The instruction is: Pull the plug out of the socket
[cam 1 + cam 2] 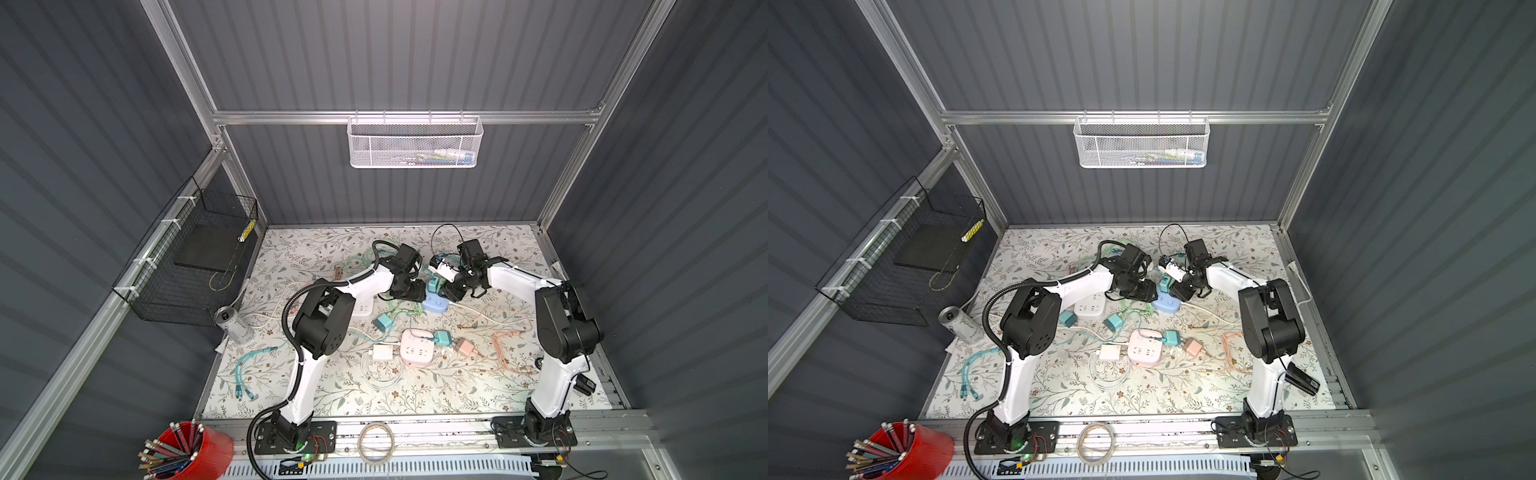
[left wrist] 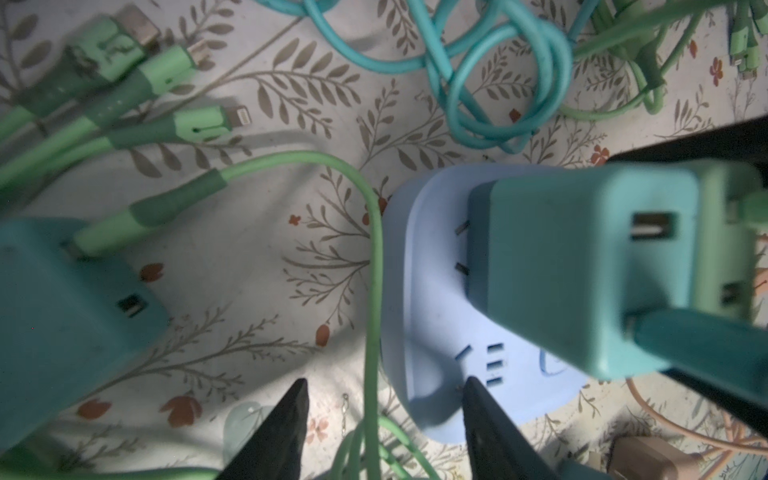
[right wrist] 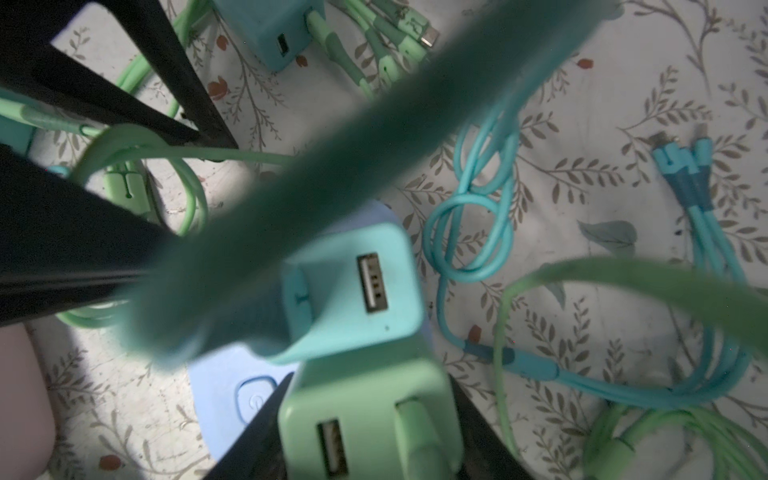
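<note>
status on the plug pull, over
left gripper open over socket edge. right gripper closing on green plug, not yet out. teal plug tight beside it.

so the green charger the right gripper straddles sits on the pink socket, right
No: it sits on the blue socket, not the pink one. The right wrist view shows the green charger on it, straddled by the right gripper.

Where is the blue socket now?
In both top views the blue socket lies mid-table, behind the pink socket, holding a green plug and a teal plug.
</note>
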Robot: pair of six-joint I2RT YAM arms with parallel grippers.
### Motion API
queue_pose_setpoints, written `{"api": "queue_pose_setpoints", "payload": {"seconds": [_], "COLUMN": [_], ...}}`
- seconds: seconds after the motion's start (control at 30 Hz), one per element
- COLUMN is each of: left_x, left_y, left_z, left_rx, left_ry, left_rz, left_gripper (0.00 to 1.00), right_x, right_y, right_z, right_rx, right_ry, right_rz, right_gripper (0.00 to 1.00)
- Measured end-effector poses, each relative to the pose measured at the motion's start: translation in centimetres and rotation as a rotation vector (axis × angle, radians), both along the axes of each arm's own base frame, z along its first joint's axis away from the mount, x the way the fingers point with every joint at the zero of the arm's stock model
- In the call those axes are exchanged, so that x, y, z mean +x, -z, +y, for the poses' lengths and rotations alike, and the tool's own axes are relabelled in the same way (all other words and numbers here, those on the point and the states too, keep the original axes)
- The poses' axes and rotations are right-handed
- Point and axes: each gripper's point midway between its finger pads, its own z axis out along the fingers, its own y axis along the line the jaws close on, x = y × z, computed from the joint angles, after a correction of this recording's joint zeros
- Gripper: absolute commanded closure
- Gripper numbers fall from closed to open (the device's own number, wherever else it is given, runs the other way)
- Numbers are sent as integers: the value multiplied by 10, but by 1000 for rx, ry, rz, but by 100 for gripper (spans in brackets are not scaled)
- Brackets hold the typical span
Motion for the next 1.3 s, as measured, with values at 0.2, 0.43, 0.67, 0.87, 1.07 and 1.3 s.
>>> {"api": "queue_pose_setpoints", "payload": {"seconds": [0.2, 0.43, 0.67, 0.87, 1.07, 1.3], "left_x": [0, 0, 2, 4, 5, 5], "left_y": [0, 0, 0, -1, -1, -1], "left_z": [-3, -6, -5, -5, -8, -11], "left_rx": [11, 12, 19, 26, 29, 13], "left_ry": [3, 5, 1, -3, -2, -15], "left_rz": [-10, -13, -20, -30, -33, -18], "left_gripper": [42, 44, 45, 46, 46, 47], "right_x": [-1, -1, -1, 0, 0, 0], "right_y": [0, -1, -3, -6, -6, -7], "right_z": [1, 1, 1, 0, -3, -4], "right_rx": [8, 15, 26, 29, 21, 9], "right_ry": [6, 23, 48, 65, 75, 82], "right_rz": [7, 15, 21, 21, 22, 17], "right_gripper": [58, 64, 69, 71, 72, 73]}}
